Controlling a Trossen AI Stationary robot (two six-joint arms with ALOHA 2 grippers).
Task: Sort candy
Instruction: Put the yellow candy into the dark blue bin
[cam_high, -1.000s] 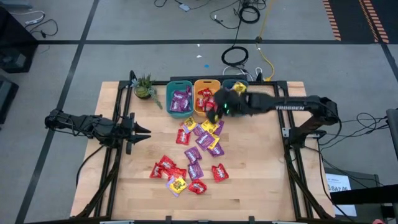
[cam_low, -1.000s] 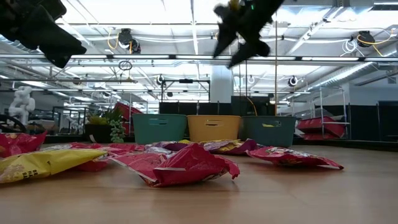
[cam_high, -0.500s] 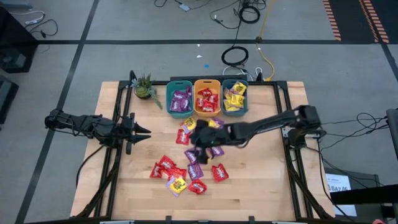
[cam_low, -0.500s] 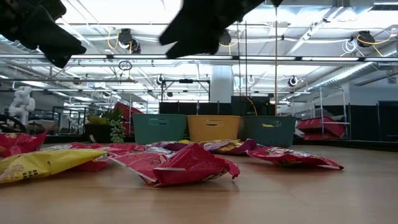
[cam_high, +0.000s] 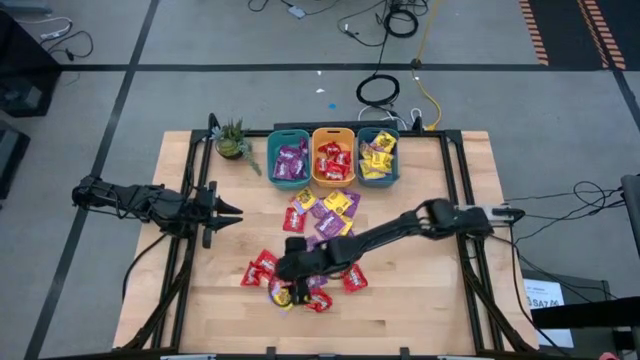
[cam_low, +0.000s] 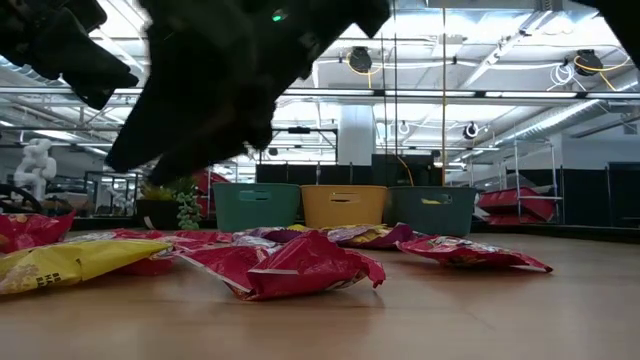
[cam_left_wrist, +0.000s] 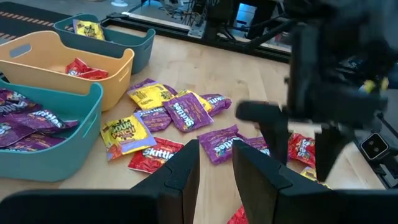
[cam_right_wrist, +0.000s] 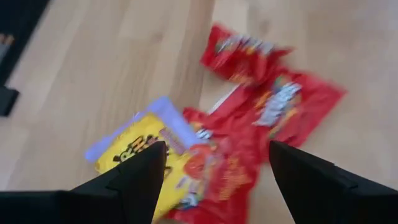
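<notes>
Left gripper (cam_high: 228, 211) sat parked at the table's (cam_high: 430, 300) left edge, fingers (cam_left_wrist: 183, 177) nearly pressed together with only a narrow gap, holding nothing; all candy lay well off beyond its tips. Right gripper (cam_high: 285, 272) was stretched across over the near cluster of candy (cam_high: 300, 280), fingers (cam_right_wrist: 140, 177) spread wide, nothing between them. Directly under it: a yellow packet (cam_right_wrist: 134, 152) and red packets (cam_right_wrist: 273, 106), overlapping. More loose packets (cam_high: 325, 215) lay behind it, toward the three bins (cam_high: 333, 156), which already held purple, red and yellow packets.
</notes>
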